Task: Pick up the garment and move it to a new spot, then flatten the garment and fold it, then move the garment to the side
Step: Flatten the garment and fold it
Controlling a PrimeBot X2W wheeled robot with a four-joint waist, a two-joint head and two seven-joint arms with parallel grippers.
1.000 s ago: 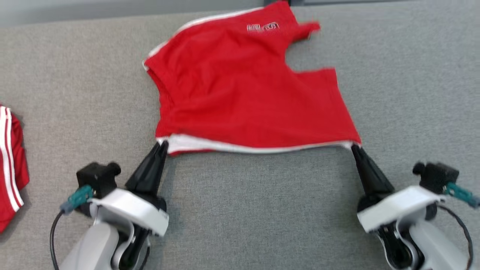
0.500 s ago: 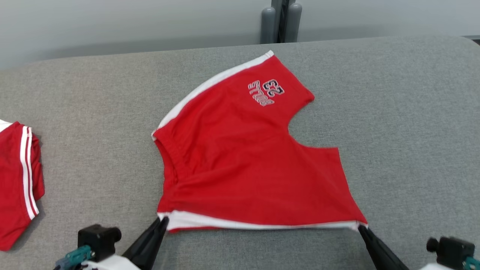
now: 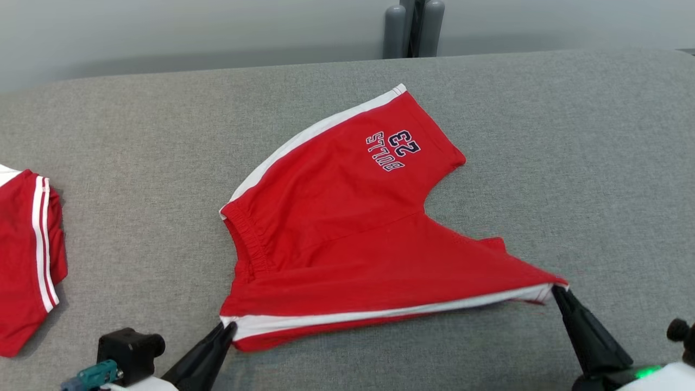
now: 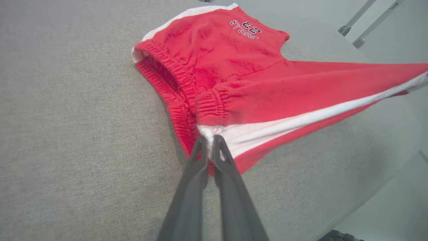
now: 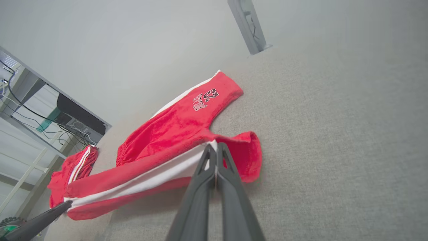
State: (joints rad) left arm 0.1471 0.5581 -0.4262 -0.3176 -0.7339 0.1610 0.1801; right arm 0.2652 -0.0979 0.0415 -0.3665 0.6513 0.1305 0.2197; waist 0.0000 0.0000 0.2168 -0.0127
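Note:
A pair of red shorts [image 3: 347, 228] with white side stripes and a "23" print lies on the grey table. My left gripper [image 3: 229, 327] is shut on the waistband corner at the near left, also seen close up as the left gripper [image 4: 209, 140] pinching the white stripe of the shorts [image 4: 234, 77]. My right gripper [image 3: 556, 291] is shut on the hem corner at the near right, lifting that leg off the surface. In the right wrist view my right gripper [image 5: 213, 149] clamps the raised leg of the shorts [image 5: 174, 134].
A second red garment [image 3: 24, 260] with white stripes lies at the table's left edge. The grey table [image 3: 570, 163] stretches wide to the right and back. Grey posts [image 3: 412, 27] stand behind the far edge.
The camera has tilted up, shifting the whole picture down. Both grippers kept their hold; the right one has lifted its corner of the shorts up and to the right, raising that leg off the table.

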